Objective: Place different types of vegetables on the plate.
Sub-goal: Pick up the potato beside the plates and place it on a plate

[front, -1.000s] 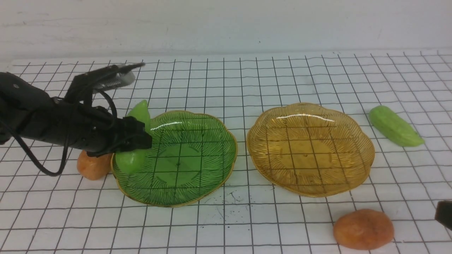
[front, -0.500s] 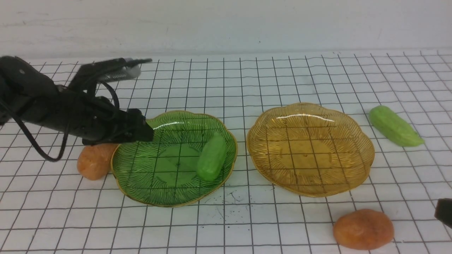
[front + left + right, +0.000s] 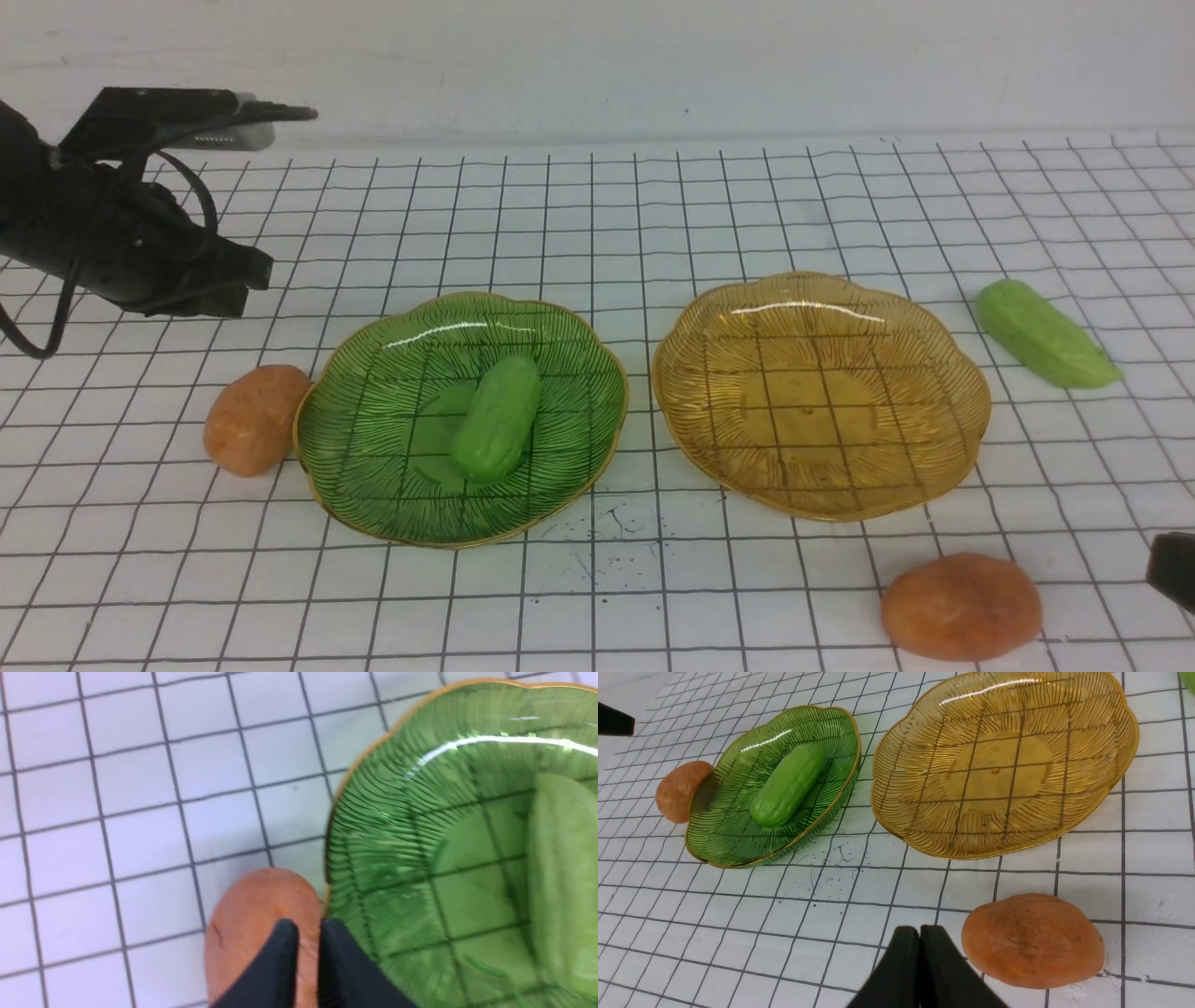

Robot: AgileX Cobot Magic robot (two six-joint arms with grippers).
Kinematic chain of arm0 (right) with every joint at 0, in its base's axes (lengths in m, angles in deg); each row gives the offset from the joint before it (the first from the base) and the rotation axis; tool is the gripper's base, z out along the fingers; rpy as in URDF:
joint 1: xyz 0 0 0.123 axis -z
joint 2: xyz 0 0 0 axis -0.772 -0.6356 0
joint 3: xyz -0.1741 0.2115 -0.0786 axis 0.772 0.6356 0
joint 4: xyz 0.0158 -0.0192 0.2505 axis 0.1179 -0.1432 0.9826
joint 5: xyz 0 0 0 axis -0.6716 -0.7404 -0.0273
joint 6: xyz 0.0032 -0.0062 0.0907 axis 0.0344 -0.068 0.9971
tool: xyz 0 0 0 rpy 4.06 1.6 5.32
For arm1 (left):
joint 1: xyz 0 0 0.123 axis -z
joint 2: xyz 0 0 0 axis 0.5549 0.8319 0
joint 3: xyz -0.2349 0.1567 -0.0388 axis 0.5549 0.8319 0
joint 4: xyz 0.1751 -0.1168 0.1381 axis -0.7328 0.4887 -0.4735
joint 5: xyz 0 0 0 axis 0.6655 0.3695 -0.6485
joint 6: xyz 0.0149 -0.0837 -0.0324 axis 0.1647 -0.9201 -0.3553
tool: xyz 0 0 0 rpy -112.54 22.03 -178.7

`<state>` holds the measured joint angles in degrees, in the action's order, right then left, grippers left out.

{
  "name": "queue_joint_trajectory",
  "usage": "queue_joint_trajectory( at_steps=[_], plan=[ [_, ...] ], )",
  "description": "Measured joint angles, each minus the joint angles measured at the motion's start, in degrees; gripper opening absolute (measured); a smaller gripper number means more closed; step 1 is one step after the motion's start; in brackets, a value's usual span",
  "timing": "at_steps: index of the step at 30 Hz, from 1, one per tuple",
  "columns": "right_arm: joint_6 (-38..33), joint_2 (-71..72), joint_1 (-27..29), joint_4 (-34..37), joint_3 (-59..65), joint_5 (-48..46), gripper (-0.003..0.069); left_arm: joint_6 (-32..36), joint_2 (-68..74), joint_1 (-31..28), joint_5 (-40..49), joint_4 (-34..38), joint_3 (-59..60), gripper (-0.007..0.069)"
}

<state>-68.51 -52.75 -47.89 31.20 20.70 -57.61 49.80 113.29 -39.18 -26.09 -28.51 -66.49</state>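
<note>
A light-green cucumber (image 3: pixel 498 418) lies in the middle of the green plate (image 3: pixel 569 336). It also shows in the right wrist view (image 3: pixel 788 784). An orange-brown potato (image 3: pixel 252 420) rests on the table against that plate's left rim. My left gripper (image 3: pixel 250 280) is shut and empty, raised above and to the left of the plate. In the left wrist view its tips (image 3: pixel 308 927) hover over this potato (image 3: pixel 252 924). The amber plate (image 3: pixel 934 355) holds nothing. A second cucumber (image 3: pixel 1041 334) lies to its right. My right gripper (image 3: pixel 920 933) is shut, beside a second potato (image 3: pixel 1031 940).
The white gridded table (image 3: pixel 597 597) runs back to a pale wall. The two plates stand side by side with a narrow gap between them. My right gripper (image 3: pixel 1174 567) only just shows at the front right edge of the front view.
My left gripper let go of the cucumber, which dropped into the green plate, rolled right, then settled in the middle. The left arm rose and drew back left. The right arm stayed still.
</note>
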Motion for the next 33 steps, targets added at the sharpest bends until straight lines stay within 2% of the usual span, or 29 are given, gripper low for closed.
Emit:
queue_joint_trajectory(
  at_steps=[9, 11, 14, 18, 24, 27, 33],
  plan=[
    [-0.16, 0.00, 0.00, 0.00, 0.00, 0.00, -0.0015, 0.25, 5.35, 0.00, -1.27, -0.43, 0.00, 0.0501],
    [-0.16, 0.00, 0.00, 0.00, 0.00, 0.00, -0.0015, 0.25, 6.39, 0.00, -1.22, -0.43, 0.00, 0.0576],
    [-0.16, 0.00, 0.00, 0.00, 0.00, 0.00, -0.0015, 0.04, 7.80, 0.00, -1.22, -0.43, 0.00, 0.0632],
    [-0.18, 0.00, 0.00, 0.00, 0.00, 0.00, -0.0015, -0.19, 9.14, 0.00, -1.22, -1.66, 0.00, 0.0654],
    [-0.18, 0.00, -0.02, 0.00, 0.00, 0.00, -0.0015, -2.06, 10.90, 0.00, -1.38, -4.87, -0.11, 0.0636],
    [-0.18, 0.00, -0.02, 0.00, 0.00, 0.00, -0.0015, -2.65, 11.78, 0.00, -1.42, -4.93, -0.11, 0.0609],
    [-0.18, 0.00, -0.02, 0.00, 0.00, -0.05, -0.0015, -2.81, 12.03, 0.00, -1.49, -4.97, -0.11, 0.0484]
  ],
)
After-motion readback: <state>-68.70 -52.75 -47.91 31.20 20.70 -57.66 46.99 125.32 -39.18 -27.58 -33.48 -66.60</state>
